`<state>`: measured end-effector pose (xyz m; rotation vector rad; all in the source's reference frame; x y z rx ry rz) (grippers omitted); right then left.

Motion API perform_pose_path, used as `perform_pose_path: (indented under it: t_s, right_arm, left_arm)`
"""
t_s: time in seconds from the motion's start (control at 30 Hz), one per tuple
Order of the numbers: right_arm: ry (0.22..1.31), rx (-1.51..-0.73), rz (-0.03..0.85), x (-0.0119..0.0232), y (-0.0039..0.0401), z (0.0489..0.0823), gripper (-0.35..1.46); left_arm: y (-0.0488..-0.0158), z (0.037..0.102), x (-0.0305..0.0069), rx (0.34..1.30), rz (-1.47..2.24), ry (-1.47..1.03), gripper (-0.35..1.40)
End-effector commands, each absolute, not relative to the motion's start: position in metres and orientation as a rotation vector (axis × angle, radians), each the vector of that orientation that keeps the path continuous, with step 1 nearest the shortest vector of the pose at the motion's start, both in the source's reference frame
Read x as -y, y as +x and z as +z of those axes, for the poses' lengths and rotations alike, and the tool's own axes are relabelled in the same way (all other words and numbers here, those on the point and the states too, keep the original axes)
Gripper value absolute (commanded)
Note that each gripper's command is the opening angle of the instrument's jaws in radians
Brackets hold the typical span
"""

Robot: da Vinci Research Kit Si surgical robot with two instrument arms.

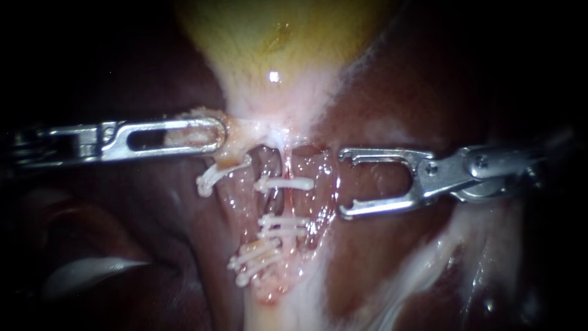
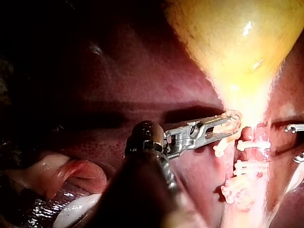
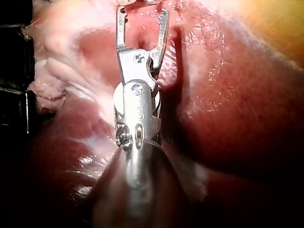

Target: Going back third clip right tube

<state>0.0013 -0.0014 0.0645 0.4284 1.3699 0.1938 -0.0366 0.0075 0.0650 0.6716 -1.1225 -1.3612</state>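
- The right tube (image 1: 285, 164) shows in the endoscope view as a thin reddish strand. It runs toward 6 o'clock from the pale neck of the yellow gallbladder (image 1: 275, 55), amid wet pink tissue.
- Three white, bar-like clips appear to cross it. The top clip (image 1: 285, 183) lies level, and the lower pair (image 1: 283, 225) sits close together and parallel at 6 o'clock of it.
- The slanted clip (image 1: 211, 178) lies at 9 o'clock of the top clip, and the lowest pair (image 1: 254, 256) at 7 o'clock of the lower pair. Both are white too, and both are off to the left of this tube.
- The right instrument (image 1: 343, 182) lies at 3 o'clock of the top clip, apart from it. Its jaws are spread wide and hold nothing, with dark red liver (image 1: 392, 245) showing through the gap.
- In the right wrist view the right instrument (image 3: 142, 10) has its jaws parted, with glistening pink tissue ahead of them.
- The left instrument (image 1: 217, 133) lies at 10 o'clock of the top clip. Its slotted jaws are clamped on the gallbladder's neck, and tissue fills the slot.
- In the left wrist view the left instrument (image 2: 232, 119) pinches that pale tissue, with the clips just ahead.
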Motion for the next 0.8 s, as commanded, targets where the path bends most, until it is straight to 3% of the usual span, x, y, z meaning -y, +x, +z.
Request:
perform_pose_path:
  t_s: [0.03,0.33,0.8]
  right_arm:
    - [0.429,-1.37,0.194,0.0015,0.0012,0.0645,0.5]
    - [0.432,-1.368,0.187,0.0016,0.0004,0.0644,0.5]
    - [0.435,-1.368,0.183,0.002,0.0,0.0641,0.5]
  left_arm:
    - [-0.0366,0.065,-0.0075,1.122,-1.361,0.671,-0.35]
    - [-0.0372,0.0656,-0.0076,1.123,-1.362,0.669,-0.35]
    - [-0.0415,0.07,-0.0075,1.135,-1.352,0.659,-0.35]
